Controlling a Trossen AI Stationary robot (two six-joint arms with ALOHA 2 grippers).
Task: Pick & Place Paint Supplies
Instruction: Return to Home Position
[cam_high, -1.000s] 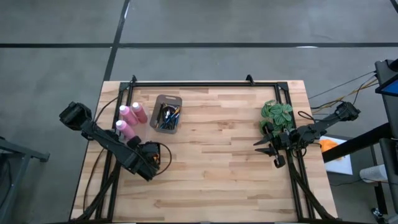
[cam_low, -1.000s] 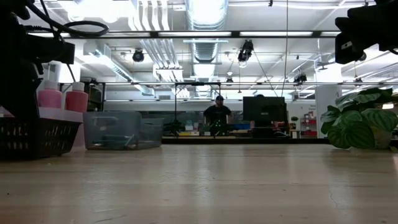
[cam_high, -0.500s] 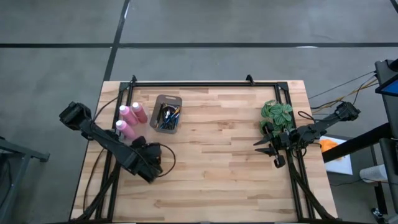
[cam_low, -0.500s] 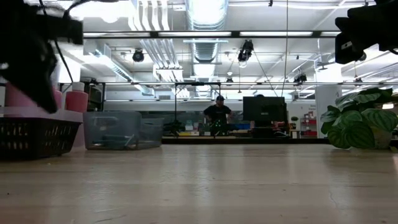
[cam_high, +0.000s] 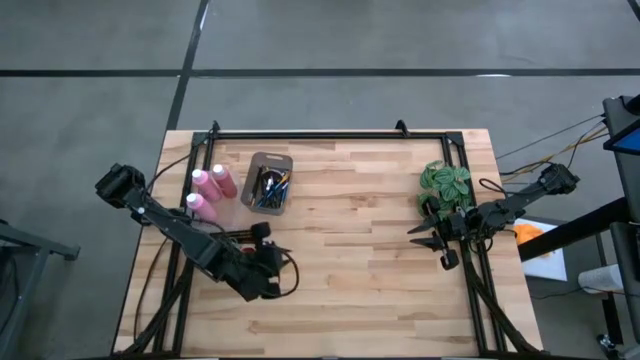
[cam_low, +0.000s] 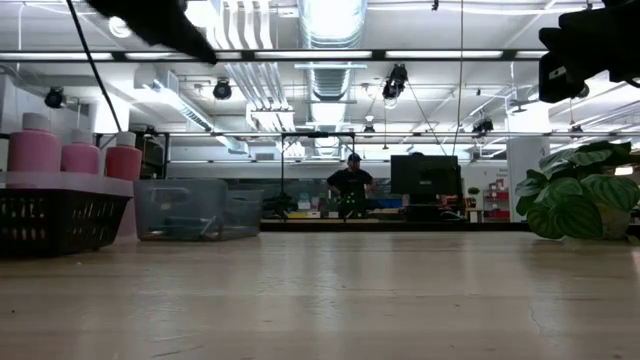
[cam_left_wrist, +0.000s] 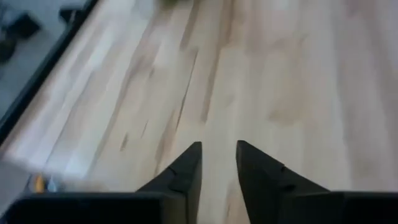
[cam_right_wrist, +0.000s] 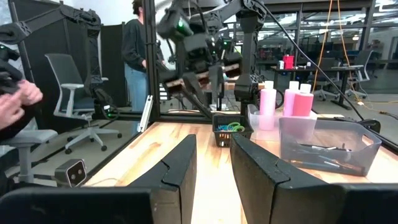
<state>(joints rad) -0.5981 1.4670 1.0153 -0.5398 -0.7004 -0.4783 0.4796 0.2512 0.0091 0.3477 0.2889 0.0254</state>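
Observation:
Three pink bottles with white caps (cam_high: 205, 186) stand at the table's left, far side; in the low view the bottles (cam_low: 78, 156) rise behind a black basket (cam_low: 58, 220). A clear bin (cam_high: 268, 183) beside them holds several thin paintbrushes (cam_high: 270, 187); the stubby brush does not show. My left gripper (cam_high: 278, 270) hovers over bare wood near the table's middle-left, holding nothing, its fingers a narrow gap apart (cam_left_wrist: 218, 158). My right gripper (cam_high: 428, 240) waits at the right edge beside the plant, also narrowly open (cam_right_wrist: 213, 155).
A green leafy plant (cam_high: 446, 184) stands at the table's right, far side. A black frame (cam_high: 330, 134) runs along the far edge. Bare wood (cam_high: 350, 260) lies between the two arms. People (cam_right_wrist: 134, 50) stand in the room beyond the table.
My left gripper has moved from beside the black basket toward the table's right and near edge, and it has risen: in the low view it climbs from in front of the bottles to the top of the picture. The three bottles now show unhidden.

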